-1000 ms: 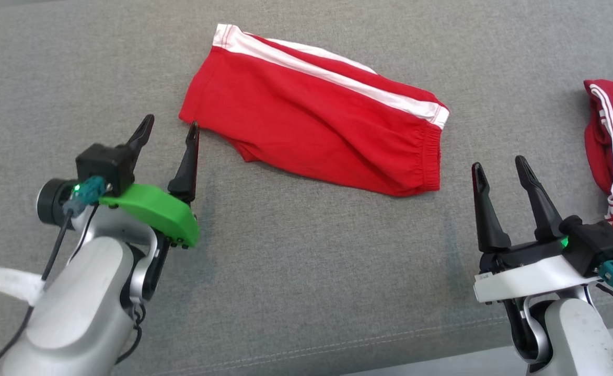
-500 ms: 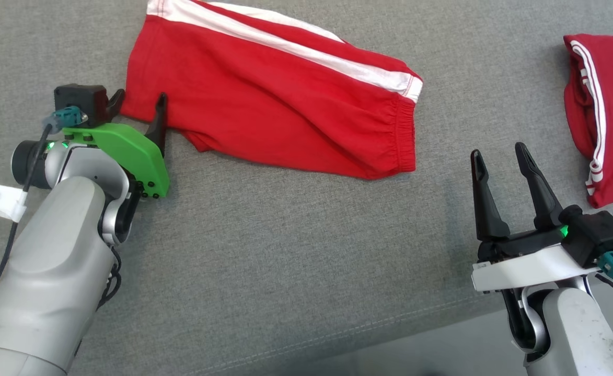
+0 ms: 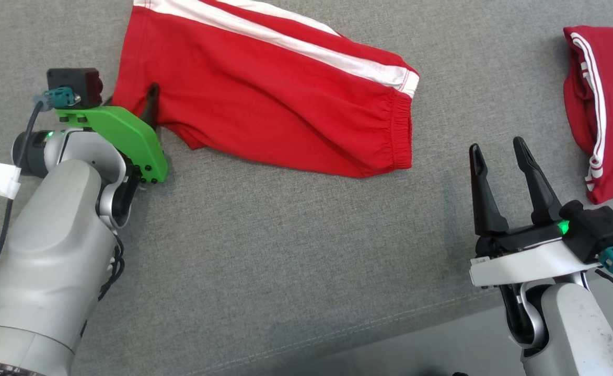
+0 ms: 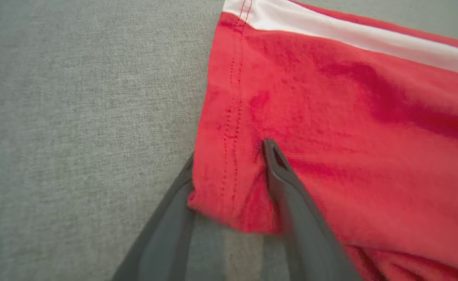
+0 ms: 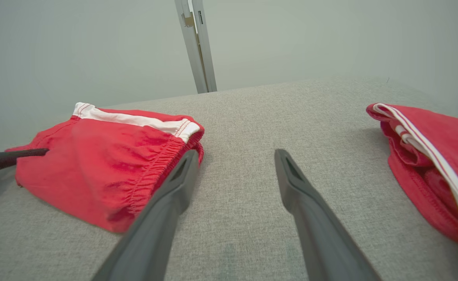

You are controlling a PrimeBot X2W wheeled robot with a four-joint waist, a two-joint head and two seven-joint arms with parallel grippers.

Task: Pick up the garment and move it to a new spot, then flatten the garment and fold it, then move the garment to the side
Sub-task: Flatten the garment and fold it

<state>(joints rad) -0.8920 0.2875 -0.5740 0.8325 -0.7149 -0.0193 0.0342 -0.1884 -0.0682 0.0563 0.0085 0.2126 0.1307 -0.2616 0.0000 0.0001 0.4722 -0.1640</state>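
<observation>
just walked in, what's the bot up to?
The left gripper sits open around the hem corner of the red shorts on the grey cushion, one finger over the cloth, one under, not yet clamped. The right gripper hovers open above bare cushion, apart from the shorts. Another red garment lies to the right.

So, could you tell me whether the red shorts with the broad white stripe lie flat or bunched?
Flat: the red shorts lie spread on the grey fabric surface, lightly wrinkled, hem and elastic waistband both in view.

Red garments (image 3: 285, 99) (image 3: 606, 104) — two; claws (image 3: 131, 99) (image 3: 497, 146) — two; grey surface (image 3: 285, 250) — one.
</observation>
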